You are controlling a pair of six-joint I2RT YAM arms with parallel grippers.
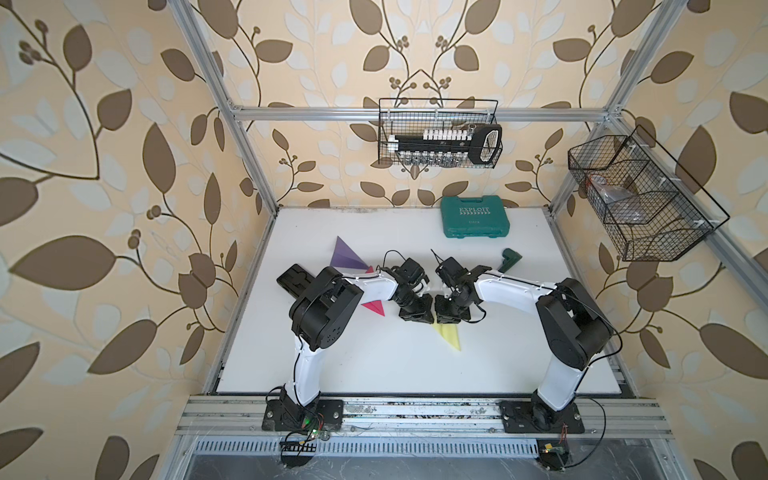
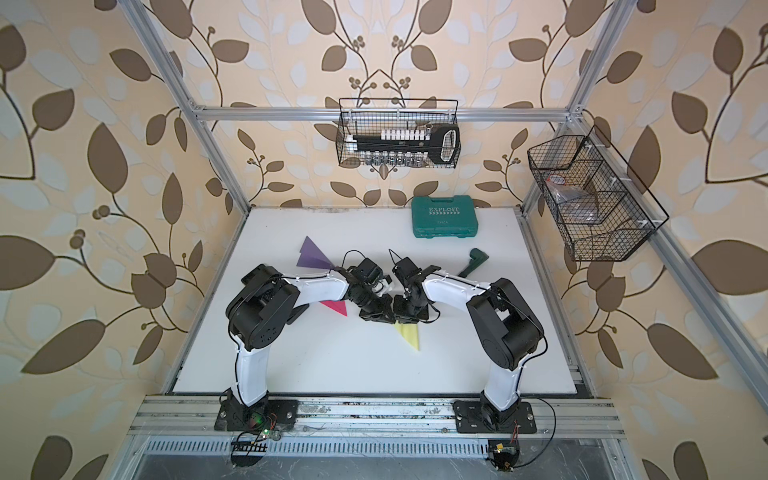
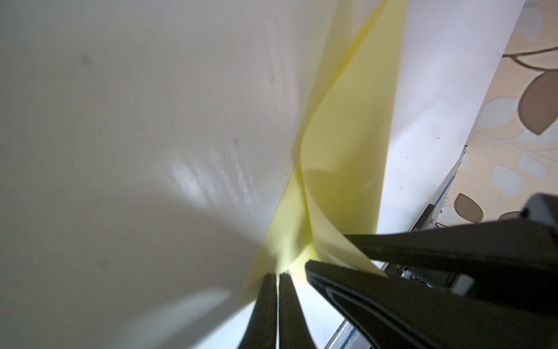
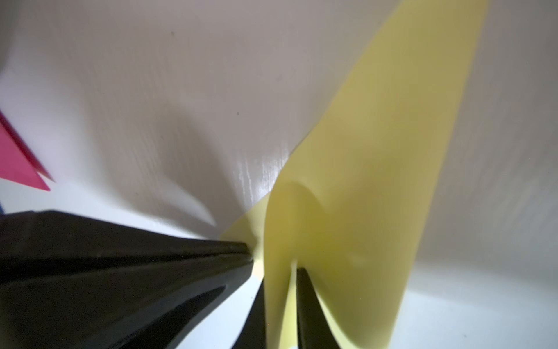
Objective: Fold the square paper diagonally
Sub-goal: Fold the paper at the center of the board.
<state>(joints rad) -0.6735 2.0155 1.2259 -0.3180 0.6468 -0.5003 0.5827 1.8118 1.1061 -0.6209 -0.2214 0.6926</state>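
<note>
A: Where's the yellow paper (image 1: 449,337)?
B: On the white table (image 1: 374,365), about midway between the two arms, partly doubled over. In both top views its pointed end lies flat, toward the arm bases. The far end sits under the two grippers, which meet almost tip to tip there.

A: Right gripper (image 4: 280,275)?
B: Part open around a raised flap. In the right wrist view the sheet curls up off the table and runs down between the fingers, one on each side of it. The left wrist view shows the same flap between them.

A: Left gripper (image 3: 277,273)?
B: Jaws together, only a hairline gap between the fingers. The tips are down at the edge of the lower layer, just beside the right gripper's tips. Cannot tell whether any paper is nipped between them or merely pressed.

A: Fold finished?
B: No. The upper layer bows in a loose curve above the lower one.

A: Neighbours?
B: Pink folded paper (image 1: 374,308) by the left arm, apart from the yellow. Purple folded paper (image 1: 347,257) farther back.
</note>
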